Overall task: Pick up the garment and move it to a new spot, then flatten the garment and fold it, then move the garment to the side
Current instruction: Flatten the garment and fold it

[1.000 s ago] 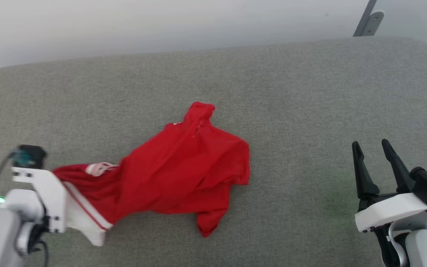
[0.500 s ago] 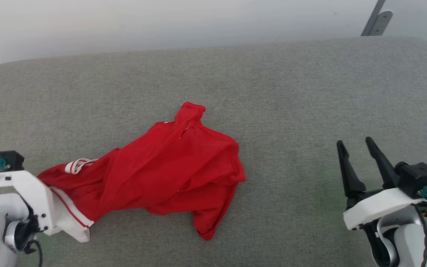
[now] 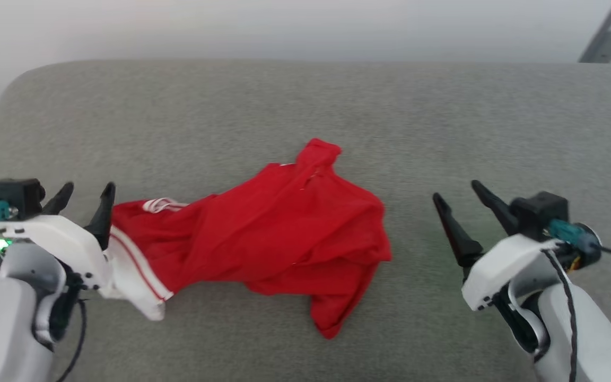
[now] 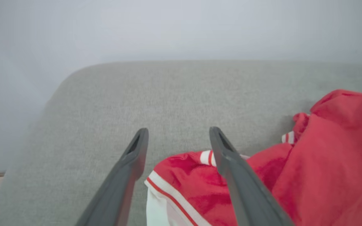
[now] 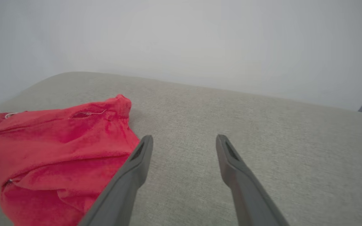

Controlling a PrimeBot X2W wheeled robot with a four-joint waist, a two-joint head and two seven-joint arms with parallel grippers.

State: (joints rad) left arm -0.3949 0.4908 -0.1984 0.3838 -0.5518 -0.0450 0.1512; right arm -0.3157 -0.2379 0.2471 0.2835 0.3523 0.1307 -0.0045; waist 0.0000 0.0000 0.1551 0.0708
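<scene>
Lying beside the wide left pincer [image 3: 88, 187], the garment [image 3: 284, 233] clears the wide right pincer [image 3: 455, 190].

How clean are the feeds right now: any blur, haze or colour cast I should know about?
Head view: slightly soft, green tint on the cushion beside the right gripper. Left wrist view: hazy, garment smeared soft. Right wrist view: same haze, fingers blurred low down.

One garment [image 3: 263, 233], one grey cushion [image 3: 231, 106], two pincers: left pincer [image 3: 88, 187], right pincer [image 3: 455, 190].
</scene>
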